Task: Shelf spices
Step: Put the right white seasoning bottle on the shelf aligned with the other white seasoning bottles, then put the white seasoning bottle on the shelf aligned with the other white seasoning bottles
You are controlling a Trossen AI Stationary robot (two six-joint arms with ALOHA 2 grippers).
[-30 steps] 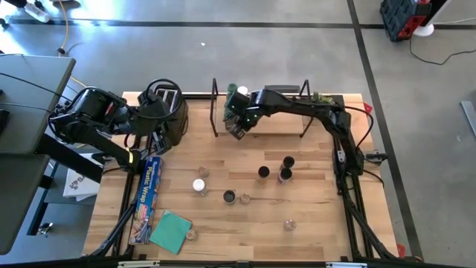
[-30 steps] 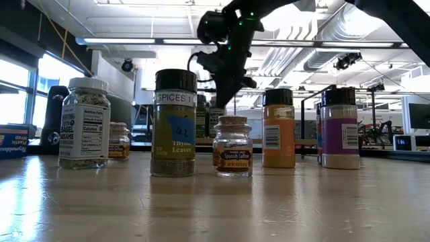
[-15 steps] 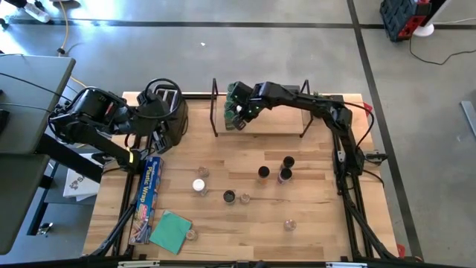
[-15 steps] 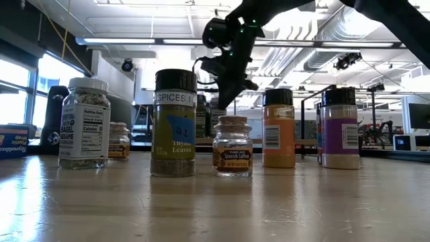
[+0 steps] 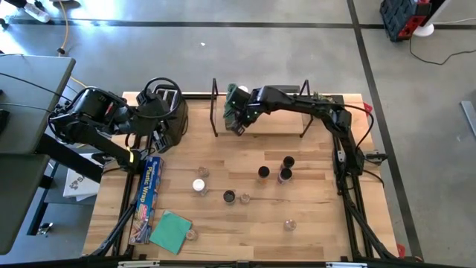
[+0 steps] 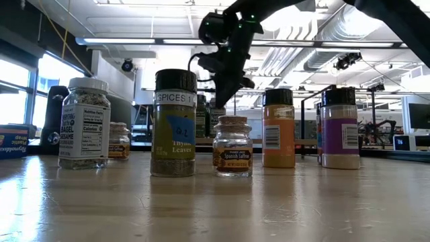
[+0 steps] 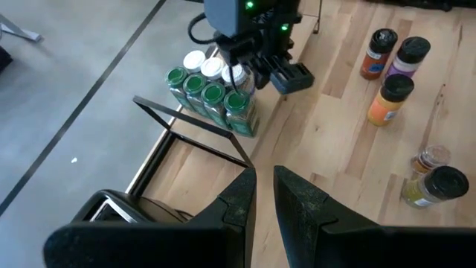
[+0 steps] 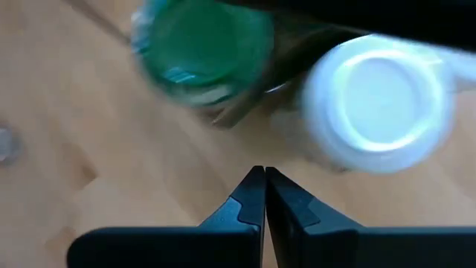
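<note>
Pale butcher-block wood makes up the table (image 5: pixel 245 223), and at its far edge stands the low light-wood shelf with thin black metal end frames (image 5: pixel 286 126). A cluster of small cylindrical jars with green and white round tops (image 7: pixel 212 85) sits packed together at the shelf's left end. The right pincer (image 5: pixel 236 126) hangs just in front of that cluster, fingers pressed together and holding nothing; its wrist view shows the two dark fingertips (image 8: pixel 260 195) meeting above bare wood, with one green lid (image 8: pixel 202 46) and one white lid (image 8: pixel 379 100) close beyond.

More jars stand loose on the table: three dark-capped ones (image 5: pixel 277 171) near the middle right, a white-topped one (image 5: pixel 199 186) and a black-capped one (image 5: pixel 229 196) toward the middle, and a small clear one (image 5: pixel 289 224) nearer the front.

The left pincer (image 7: pixel 264 195) waits at the table's left side, over the black-and-silver toaster (image 5: pixel 167 112), fingers nearly together around nothing. A long blue box of wrap (image 5: pixel 147 197) and a green cloth (image 5: pixel 171 231) lie at front left.
</note>
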